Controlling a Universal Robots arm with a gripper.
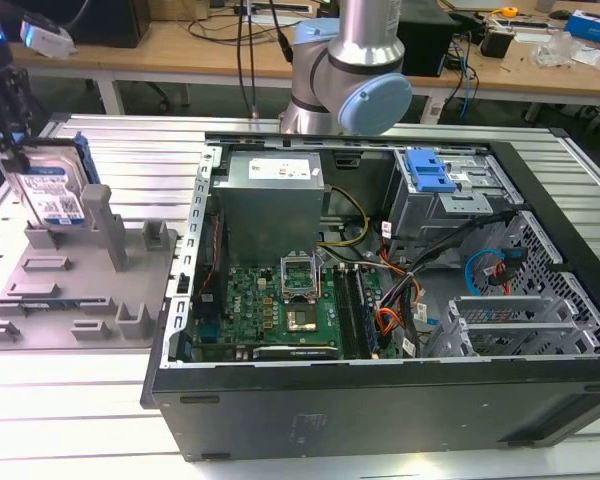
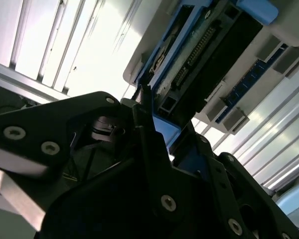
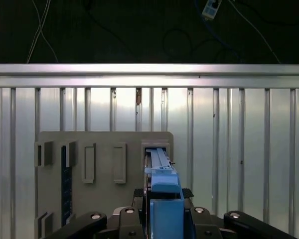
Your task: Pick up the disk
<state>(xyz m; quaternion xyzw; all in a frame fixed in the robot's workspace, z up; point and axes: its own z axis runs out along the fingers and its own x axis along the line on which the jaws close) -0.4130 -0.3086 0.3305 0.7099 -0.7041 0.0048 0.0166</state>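
The disk (image 1: 52, 192) stands on edge at the exterior view's far left, silver with a white-and-blue label and blue side rails. My gripper (image 1: 18, 150) comes down on it from above and is shut on its upper part. The disk's lower end is at a slot of the grey fixture (image 1: 90, 290); I cannot tell whether it still touches. In the first wrist view the disk (image 3: 161, 179) shows edge-on, its blue rail between my black fingers (image 3: 125, 217), over the fixture (image 3: 104, 149). The second wrist view has the disk's (image 2: 199, 55) connector end beyond my gripper (image 2: 154, 124).
Upright posts (image 1: 108, 225) of the fixture rise right beside the disk. An open computer case (image 1: 380, 290) takes up the middle and the exterior view's right, with a blue drive-bay bracket (image 1: 428, 170) inside. The arm's base (image 1: 350, 70) stands behind it. The ribbed metal table (image 1: 80, 420) lies all around.
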